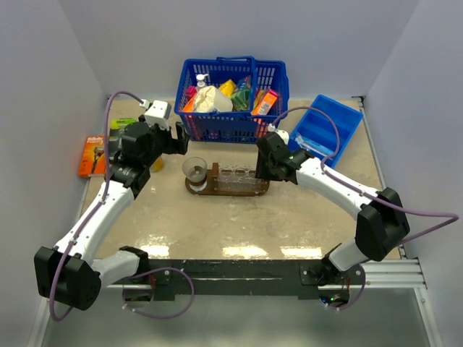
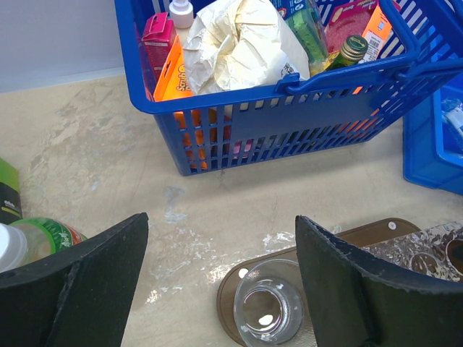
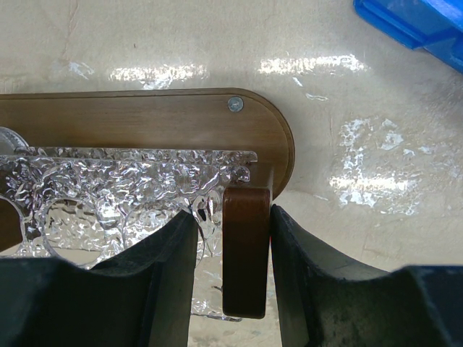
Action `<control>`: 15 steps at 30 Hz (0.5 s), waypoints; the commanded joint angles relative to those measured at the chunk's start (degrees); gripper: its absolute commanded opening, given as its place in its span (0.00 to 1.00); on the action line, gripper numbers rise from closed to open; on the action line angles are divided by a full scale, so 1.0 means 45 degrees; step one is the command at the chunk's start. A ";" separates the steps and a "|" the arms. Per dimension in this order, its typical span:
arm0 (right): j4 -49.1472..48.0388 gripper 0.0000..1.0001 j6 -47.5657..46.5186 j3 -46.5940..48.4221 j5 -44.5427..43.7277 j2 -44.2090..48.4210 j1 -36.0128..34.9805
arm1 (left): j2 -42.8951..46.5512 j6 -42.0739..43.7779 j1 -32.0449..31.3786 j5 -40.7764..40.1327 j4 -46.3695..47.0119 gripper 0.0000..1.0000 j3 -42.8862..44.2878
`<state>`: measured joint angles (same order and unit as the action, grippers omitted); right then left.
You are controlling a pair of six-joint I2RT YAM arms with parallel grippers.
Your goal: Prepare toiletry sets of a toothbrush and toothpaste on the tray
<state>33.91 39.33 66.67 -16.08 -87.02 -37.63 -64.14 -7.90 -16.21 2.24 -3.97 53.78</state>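
right hand [image 3: 233,224] clamping tray [image 3: 145,119] post, basket [image 2: 289,123] labels illegible

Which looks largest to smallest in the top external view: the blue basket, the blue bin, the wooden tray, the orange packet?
1. blue basket
2. blue bin
3. wooden tray, about as long as the bin but clearly narrower
4. orange packet, smallest by far

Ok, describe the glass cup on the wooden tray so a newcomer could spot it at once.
Find the big blue basket at the back. Just in front of it lies a dark brown oval tray, and the glass cup stands on its left end. It is round and smooth, unlike the long, bumpy clear rack beside it.
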 commanded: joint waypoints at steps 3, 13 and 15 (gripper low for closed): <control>-0.0719 0.00 0.0596 0.0281 -0.0763 0.0042 -0.0212 | 0.0210 0.0174 -0.0051 -0.0088 0.0413 0.86 0.0158; -0.0836 0.00 0.0361 0.0691 -0.1154 -0.0622 -0.0564 | 0.0230 0.0213 -0.0051 -0.0127 0.0393 0.87 0.0158; -0.0934 0.00 0.0361 0.0691 -0.1174 -0.0700 -0.0584 | 0.0210 0.0213 -0.0051 -0.0146 0.0393 0.87 0.0159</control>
<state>33.52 39.86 66.72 -19.03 -91.00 -39.66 -64.14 -7.88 -16.21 2.24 -3.97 53.78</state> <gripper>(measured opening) 0.436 0.863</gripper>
